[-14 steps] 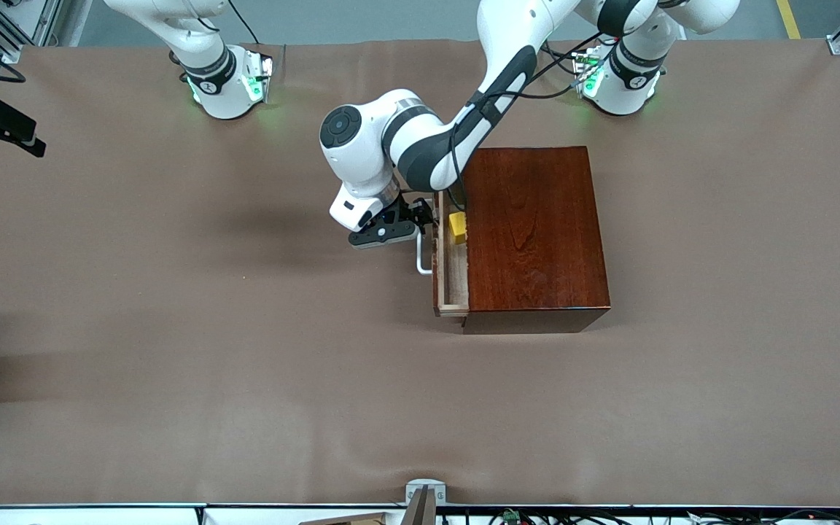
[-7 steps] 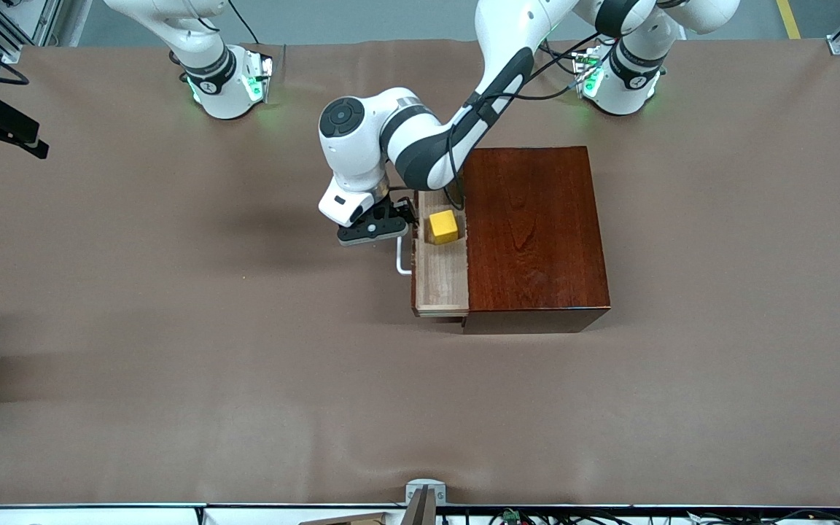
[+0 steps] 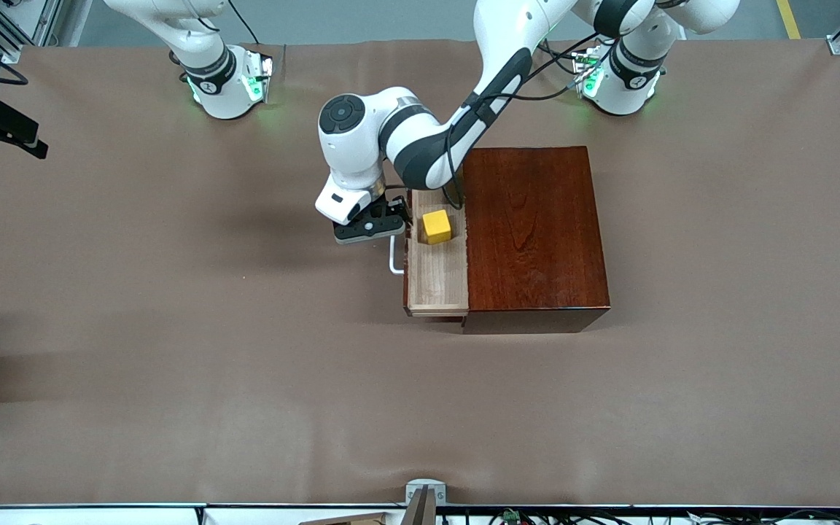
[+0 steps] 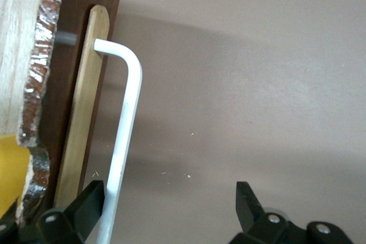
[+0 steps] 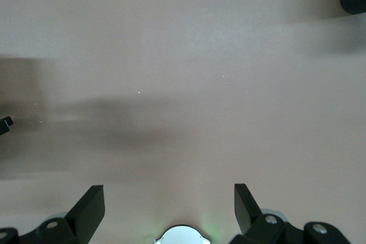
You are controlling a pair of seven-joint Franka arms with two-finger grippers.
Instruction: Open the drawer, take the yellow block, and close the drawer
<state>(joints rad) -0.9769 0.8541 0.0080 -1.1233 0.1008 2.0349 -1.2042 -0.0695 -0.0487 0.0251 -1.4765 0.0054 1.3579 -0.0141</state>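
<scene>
- The yellow block [image 3: 437, 227] sits in the pulled-out drawer [image 3: 438, 281], near its end farthest from the camera; it looks light, rigid and plain-faced, best pinched across two flat sides.
- The left gripper [image 4: 168, 212] stands wide at the handle [image 4: 123, 141], one finger touching the bar.
- The right gripper [image 5: 170, 210] waits wide open over bare surface [image 5: 189, 84].

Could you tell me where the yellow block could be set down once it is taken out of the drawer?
Bare cloth spreads from the drawer front toward the right arm's end. It is crowded at the white handle, where the left gripper hooks it, open, beside the yellow block.
</scene>
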